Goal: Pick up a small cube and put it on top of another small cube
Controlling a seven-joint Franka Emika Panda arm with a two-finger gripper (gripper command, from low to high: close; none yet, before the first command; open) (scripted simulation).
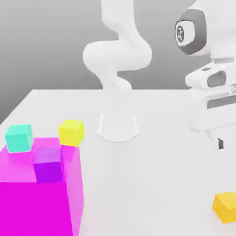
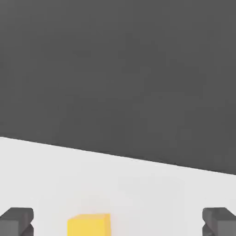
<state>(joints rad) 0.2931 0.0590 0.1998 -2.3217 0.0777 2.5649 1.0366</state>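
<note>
Gripper (image 2: 118, 221) is spread wide with nothing between the fingers, which sit far apart at the corners of the hand view with the small cube (image 2: 89, 225) on the table between them, a bit off toward one finger rather than dead centre. So my read is that we're in the approach step: hand up in the air, cube not touched.

In the exterior view the orange-amber cube (image 1: 226, 207) sits alone on the white table (image 1: 152, 184) at the exterior view's lower right, and the hand hangs above it at the right edge, clearly off the surface.

Over on the exterior view's left there's a big magenta block (image 1: 27, 207) with a purple cube (image 1: 48, 165) on it, plus a teal cube (image 1: 19, 138) and a lemon-yellow cube (image 1: 71, 132) just behind. All well apart from the orange one.

Next move, I'd guess: centre the fingers over the cube, drop straight down, close on it. Then it's a long carry across to whichever small cube gets stacked on.
</note>
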